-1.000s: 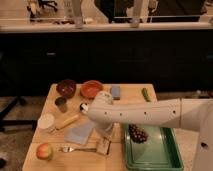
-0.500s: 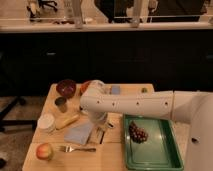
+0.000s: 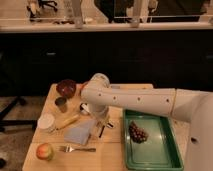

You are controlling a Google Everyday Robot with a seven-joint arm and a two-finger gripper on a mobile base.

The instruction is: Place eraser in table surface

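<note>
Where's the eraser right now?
Camera view: the eraser is mid-table, just below the gripper, between the grey-blue cloth and the green tray.

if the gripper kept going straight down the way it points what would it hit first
Likely the small flat dark eraser just below the gripper, then the light tan wooden table surface. Depth is unclear, so contact cannot be judged.

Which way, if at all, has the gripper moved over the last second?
Yes. The gripper, beside the green tray, has drawn back toward the far edge of the table surface, away from the fork.
</note>
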